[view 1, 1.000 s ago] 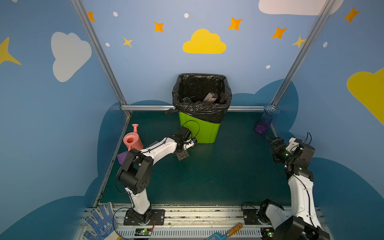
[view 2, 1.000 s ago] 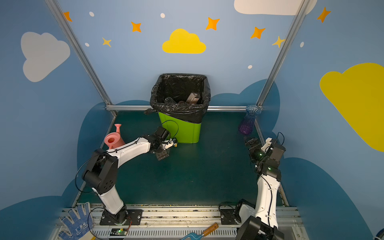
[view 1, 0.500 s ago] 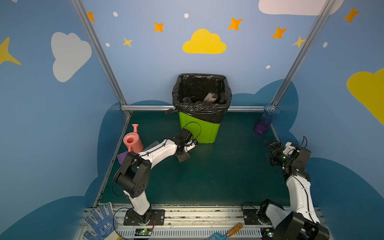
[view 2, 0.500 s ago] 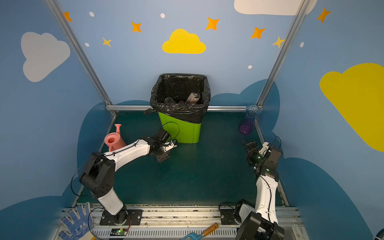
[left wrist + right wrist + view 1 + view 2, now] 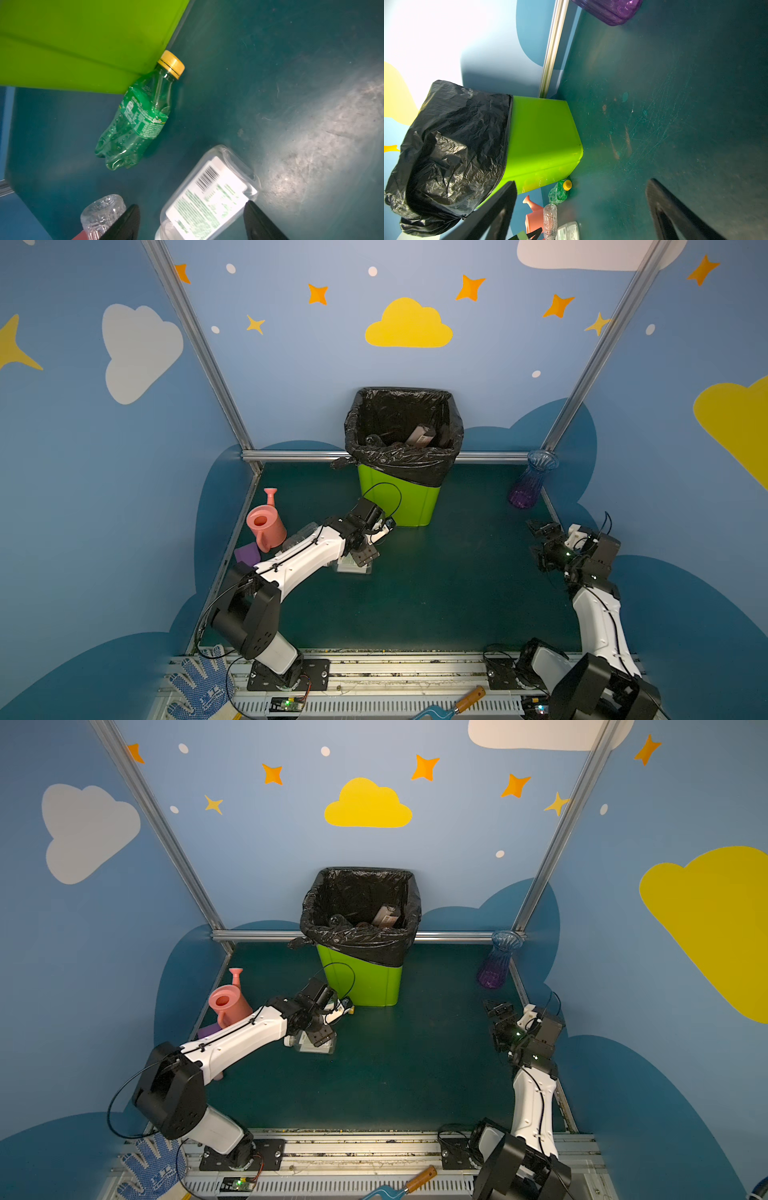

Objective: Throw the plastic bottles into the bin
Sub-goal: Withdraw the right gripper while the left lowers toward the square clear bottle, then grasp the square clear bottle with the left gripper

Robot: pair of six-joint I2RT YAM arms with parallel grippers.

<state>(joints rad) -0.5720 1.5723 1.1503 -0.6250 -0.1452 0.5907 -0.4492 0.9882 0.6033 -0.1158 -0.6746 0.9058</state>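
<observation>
L gripper [image 5: 191, 204] was down at floor level w/ jaws apart, straddling a clear labelled btl [image 5: 209, 187]. No clamp yet: gap showed on one side, other finger at or v. near the btl's corner. Btl lay flat on the floor [image 5: 436, 593], directly beneath the gripper. In both top views its long axis ran approx 9-to-3 o'clock; in a top view the white cap [image 5: 289, 1041] pointed toward 9. L wrist view showed that axis skewed to the line between the fingers, not square across it. Judged the closing would bite diagonally unless wrist turned first.

Second, ribbed clear btl [image 5: 102, 209] lay just outside one finger; risk of a nudge. Third, green btl [image 5: 137, 116], yellow-capped, lay further out, touching the base of the bin [image 5: 399, 506]. Bin stood at approx 1 o'clock from L gripper, near.

R gripper [image 5: 542, 541] hung at approx 3 o'clock, well apart across the floor, jaws wide, empty. L arm clearly nearer; pick judged L's. At least three btls were on the floor; bin contents too dim to count.
</observation>
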